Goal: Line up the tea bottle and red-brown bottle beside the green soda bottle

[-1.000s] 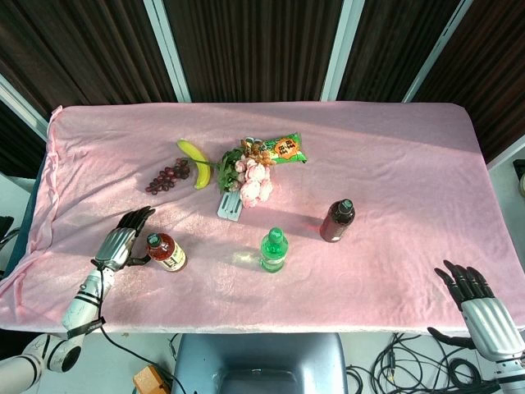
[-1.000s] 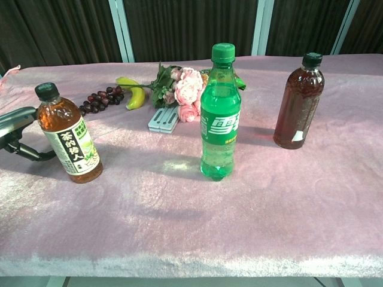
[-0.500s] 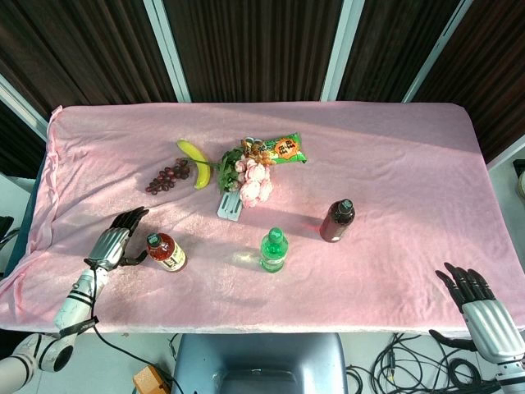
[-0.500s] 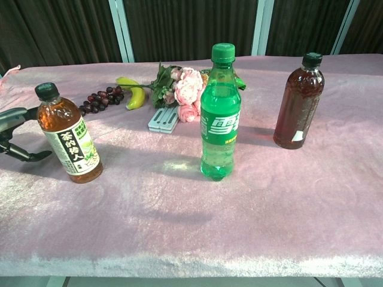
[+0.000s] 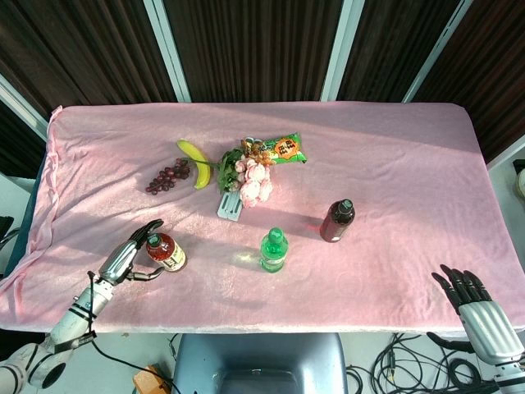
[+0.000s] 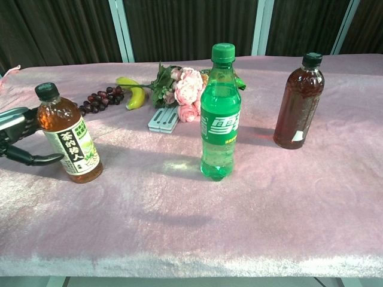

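The tea bottle (image 5: 166,251) (image 6: 67,135), amber with a dark cap and green-white label, stands upright at the front left. My left hand (image 5: 130,257) (image 6: 19,139) is just to its left. Its fingers and thumb are spread on either side of the bottle, and no firm grip shows. The green soda bottle (image 5: 273,250) (image 6: 219,113) stands upright in the middle. Right of it and a little farther back is the red-brown bottle (image 5: 337,220) (image 6: 298,103). My right hand (image 5: 478,306) hangs off the table's front right corner with fingers spread, holding nothing.
Behind the bottles on the pink cloth (image 5: 394,164) lie a banana (image 5: 195,157), dark grapes (image 5: 168,176), a pink flower bunch (image 5: 253,179), a green snack packet (image 5: 283,148) and a small white object (image 5: 230,204).
My left hand has turned in towards the tea bottle, and its fingers and thumb now reach around the bottle. The bottles and my right hand have hardly moved.
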You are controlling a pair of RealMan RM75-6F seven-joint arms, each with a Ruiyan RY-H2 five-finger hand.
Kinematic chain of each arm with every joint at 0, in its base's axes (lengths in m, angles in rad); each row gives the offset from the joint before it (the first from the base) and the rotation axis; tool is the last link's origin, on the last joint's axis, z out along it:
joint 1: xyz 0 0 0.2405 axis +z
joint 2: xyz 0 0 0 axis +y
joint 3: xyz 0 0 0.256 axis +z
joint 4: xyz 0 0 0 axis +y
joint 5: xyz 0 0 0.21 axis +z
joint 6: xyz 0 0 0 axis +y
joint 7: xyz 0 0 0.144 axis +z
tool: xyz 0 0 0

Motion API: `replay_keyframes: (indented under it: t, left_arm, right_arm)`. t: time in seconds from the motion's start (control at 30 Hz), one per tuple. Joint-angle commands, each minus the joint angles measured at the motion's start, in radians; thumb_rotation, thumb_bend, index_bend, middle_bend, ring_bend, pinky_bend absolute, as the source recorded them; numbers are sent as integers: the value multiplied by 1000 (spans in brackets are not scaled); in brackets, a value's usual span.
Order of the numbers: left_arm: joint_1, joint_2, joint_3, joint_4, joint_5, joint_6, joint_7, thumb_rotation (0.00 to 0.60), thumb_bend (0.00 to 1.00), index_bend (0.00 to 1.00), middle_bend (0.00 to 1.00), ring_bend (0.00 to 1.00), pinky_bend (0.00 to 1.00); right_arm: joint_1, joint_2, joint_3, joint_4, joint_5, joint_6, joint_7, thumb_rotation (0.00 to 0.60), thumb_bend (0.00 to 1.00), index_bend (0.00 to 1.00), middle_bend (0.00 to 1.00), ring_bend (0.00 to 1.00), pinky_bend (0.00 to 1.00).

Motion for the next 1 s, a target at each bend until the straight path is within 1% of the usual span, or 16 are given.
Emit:
replay_keyframes:
  t: [0.03, 0.27, 0.4, 0.47, 0.53, 0.57, 0.6, 0.63, 0.67, 0.77, 0.87, 0.93, 1.0]
  left_arm:
    - [-7, -78, -33, 42, -6, 42, -89, 600, 279, 0, 0, 0, 0]
    - [-32, -117, -26, 60, 2, 31, -190, 600, 276, 0, 0, 0, 0]
    - [-38, -130, -35, 68, -10, 31, -193, 600, 274, 0, 0, 0, 8]
    - [-40, -130, -33, 67, -15, 24, -192, 600, 275, 0, 1, 0, 44]
    - [-44, -124, -26, 66, -16, 9, -193, 600, 275, 10, 71, 35, 91]
    - [-46, -119, -24, 65, -19, -1, -196, 600, 274, 59, 154, 83, 123]
    - [-47, -118, -23, 69, -23, -6, -191, 600, 274, 143, 254, 150, 157]
    - [-46, -119, -24, 73, -27, -9, -184, 600, 274, 214, 316, 194, 180]
    - [-46, -121, -24, 76, -31, -10, -180, 600, 275, 331, 413, 267, 222]
    - [-44, -124, -26, 84, -42, -16, -176, 600, 282, 488, 587, 391, 301]
    - [-37, -129, -35, 82, -52, 0, -178, 600, 302, 602, 707, 475, 375]
    - [-30, -132, -41, 78, -57, 15, -184, 600, 321, 651, 754, 505, 405]
    - [-22, -138, -53, 72, -69, 32, -186, 600, 364, 700, 799, 544, 443]
  right_arm:
    - [0, 3, -1, 4, -2, 3, 10, 600, 252, 0, 0, 0, 82]
    - [-5, 8, -3, 12, -5, 15, 29, 600, 252, 0, 0, 0, 82]
    - [-5, 9, -8, 15, -10, 16, 34, 600, 252, 0, 0, 0, 83]
    - [-4, 11, -9, 16, -12, 15, 37, 600, 252, 0, 0, 0, 83]
    - [-4, 12, -9, 16, -12, 14, 40, 600, 252, 0, 0, 0, 83]
    - [-3, 12, -9, 16, -12, 14, 41, 600, 252, 0, 0, 0, 82]
    - [-3, 13, -9, 17, -12, 13, 42, 600, 252, 0, 0, 0, 82]
    - [-2, 13, -10, 17, -14, 12, 43, 600, 252, 0, 0, 0, 82]
    - [-1, 14, -11, 17, -15, 12, 44, 600, 252, 0, 0, 0, 82]
    - [3, 15, -15, 17, -23, 5, 46, 600, 252, 0, 0, 0, 82]
    - [7, 14, -17, 16, -25, -4, 40, 600, 252, 0, 0, 0, 82]
    - [9, 14, -18, 14, -25, -8, 39, 600, 252, 0, 0, 0, 82]
    - [11, 14, -19, 13, -27, -11, 37, 600, 252, 0, 0, 0, 83]
